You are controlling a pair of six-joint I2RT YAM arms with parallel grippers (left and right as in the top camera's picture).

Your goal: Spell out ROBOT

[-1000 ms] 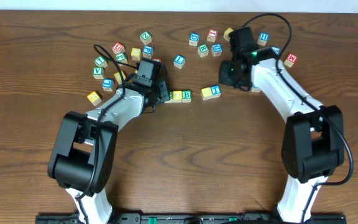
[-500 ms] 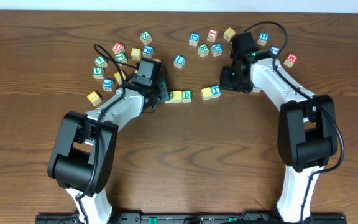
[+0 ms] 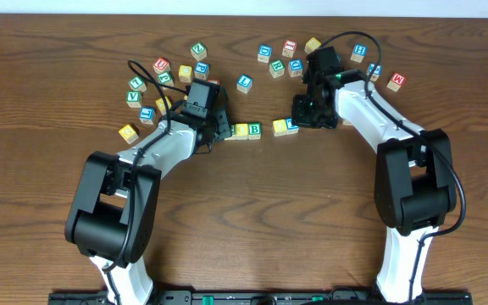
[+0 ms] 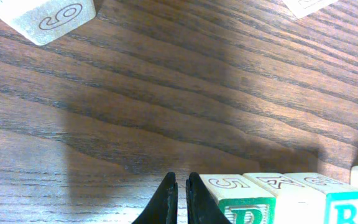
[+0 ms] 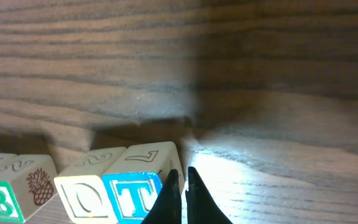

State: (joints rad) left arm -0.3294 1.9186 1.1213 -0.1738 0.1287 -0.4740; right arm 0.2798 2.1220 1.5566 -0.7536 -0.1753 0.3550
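Overhead: on my screen the word lies as a line of cubes on the table. Its long axis runs left to right and rises slightly toward the right. The line is in two parts with a gap between them. The left part has the first yellow-topped cube touching the B cube. The right part has the second yellow-topped cube touching the T cube. The green B and blue T read upright from the near edge. The left gripper covers the line's left end, and the right gripper sits at the T end. Other letter cubes lie scattered along the far side, among them a blue H cube.

Left wrist: I see the fingers pressed together with nothing between them, just beside the R cube. Its green letter is cut off by the frame edge, and the face above it reads 5. The next cube shows an outlined K-like mark, then comes the B. A 9 cube lies well apart.

Right wrist: the fingers are closed and empty, at the T cube's outer edge; I cannot tell whether they touch it. The neighbouring cube shows an outlined O or Q, I cannot tell which. Beyond it are a pineapple drawing and the green B.
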